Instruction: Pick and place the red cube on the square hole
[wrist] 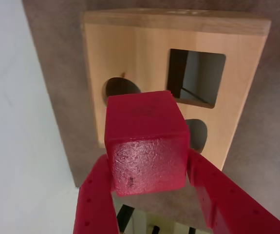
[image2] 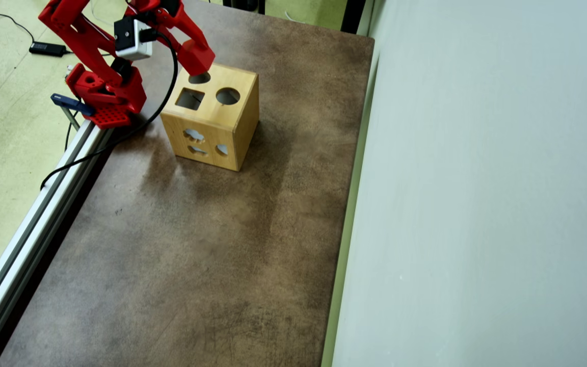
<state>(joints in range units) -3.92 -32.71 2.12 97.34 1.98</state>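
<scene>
We were mid-carry: our tool (wrist: 149,168) pinched the red cube (wrist: 147,141) above the wooden box (wrist: 130,53). The square hole (wrist: 196,78) lay just beyond; next needed shifting over it and squaring up.

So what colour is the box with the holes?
Light natural wood, the wooden box, clearest in the overhead view.

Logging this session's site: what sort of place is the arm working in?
Probably a lab or workshop bench, not a home: a brown mat-covered table edged with an aluminium rail, a power adapter on the pale green floor, and a wooden shape-sorter box as test prop.
</scene>
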